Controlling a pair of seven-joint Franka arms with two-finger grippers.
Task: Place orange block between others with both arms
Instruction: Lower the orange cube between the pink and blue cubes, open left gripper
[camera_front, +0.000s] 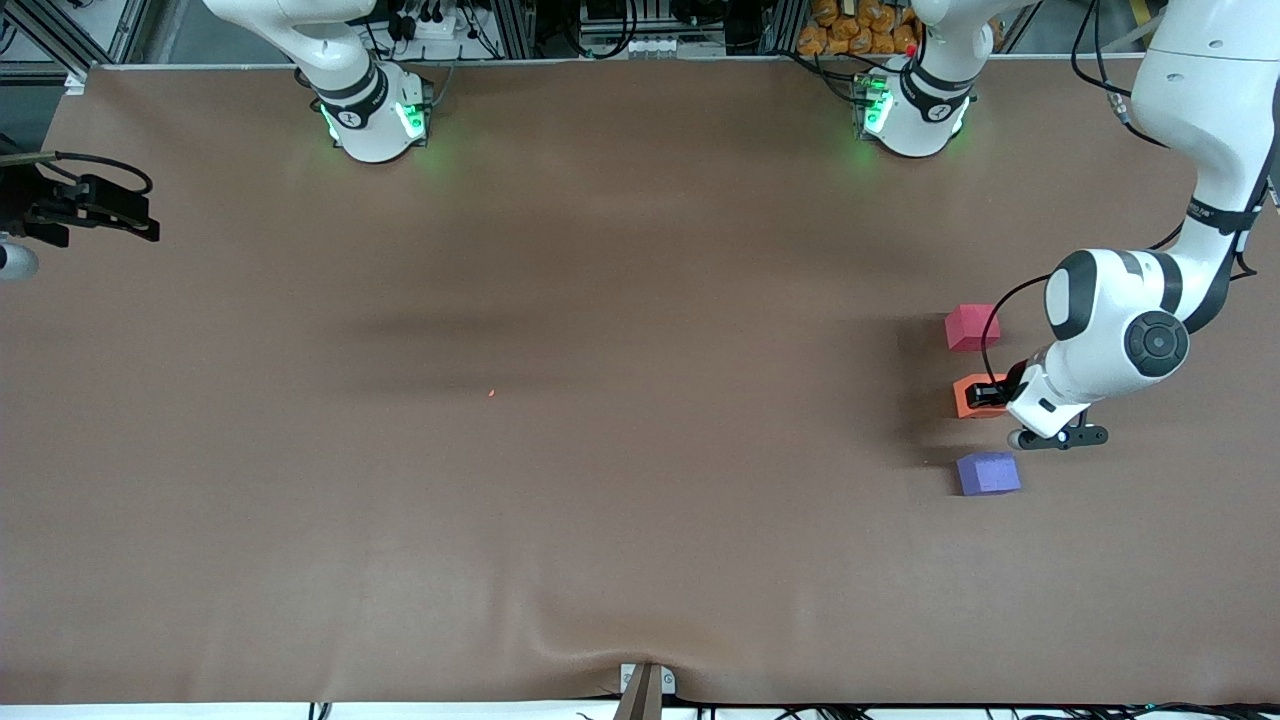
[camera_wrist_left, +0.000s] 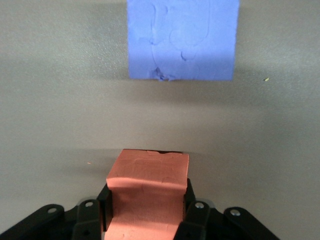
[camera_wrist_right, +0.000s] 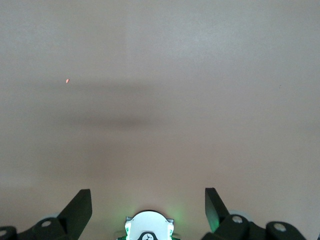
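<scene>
The orange block (camera_front: 968, 397) (camera_wrist_left: 147, 185) sits low at the table between the pinkish-red cube (camera_front: 971, 327) and the bluish-purple cube (camera_front: 988, 473) (camera_wrist_left: 181, 40), toward the left arm's end. My left gripper (camera_front: 985, 395) (camera_wrist_left: 147, 202) is shut on it, one black finger on each side. I cannot tell whether the block rests on the cloth. The red cube is out of the left wrist view. My right gripper (camera_front: 90, 208) (camera_wrist_right: 147, 207) waits open at the right arm's end, high over bare table, holding nothing.
A brown cloth (camera_front: 600, 500) covers the table. A tiny orange speck (camera_front: 491, 393) (camera_wrist_right: 67, 80) lies near the middle. Both green-lit arm bases (camera_front: 375, 120) (camera_front: 910, 110) stand along the edge farthest from the front camera. A small bracket (camera_front: 647, 685) sits at the nearest edge.
</scene>
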